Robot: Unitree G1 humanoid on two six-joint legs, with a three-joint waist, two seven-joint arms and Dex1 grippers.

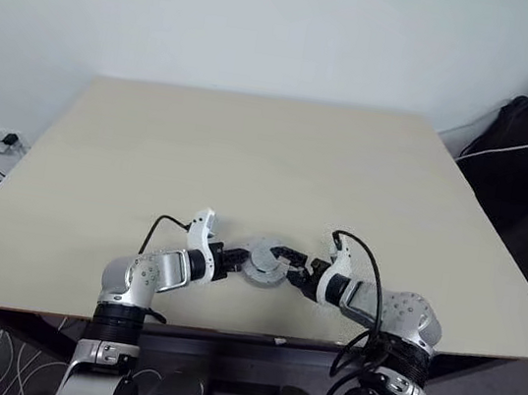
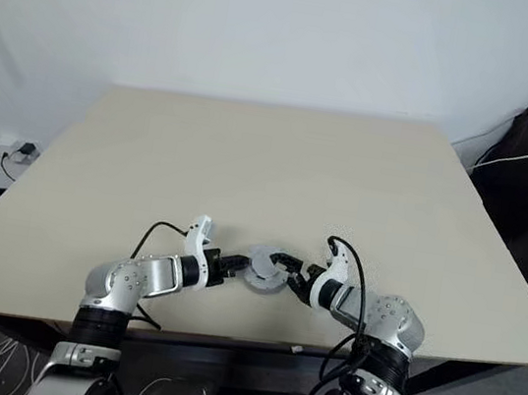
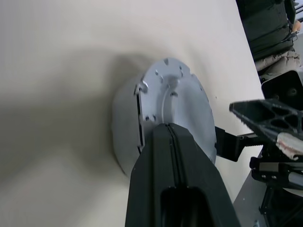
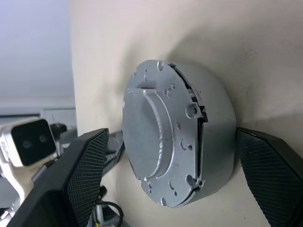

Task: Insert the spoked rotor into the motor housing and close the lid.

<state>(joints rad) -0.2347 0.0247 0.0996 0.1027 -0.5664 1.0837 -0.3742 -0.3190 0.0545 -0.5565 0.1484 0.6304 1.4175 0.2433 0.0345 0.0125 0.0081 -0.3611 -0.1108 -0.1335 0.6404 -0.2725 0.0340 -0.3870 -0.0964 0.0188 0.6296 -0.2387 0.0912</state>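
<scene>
The motor housing (image 1: 263,262) sits on the table (image 1: 279,160) near its front edge, with the lid (image 4: 161,142) already on top, smooth face and raised centre up. The left gripper (image 1: 232,258), fingers pressed together, appears to touch the lid's rim. The right gripper (image 1: 296,265) spreads its fingers (image 4: 83,175) wide on either side of the housing.

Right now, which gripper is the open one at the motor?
The right gripper: its fingers stand spread either side of the grey lid. The left gripper is shut, fingers pressed together against the lid.
</scene>
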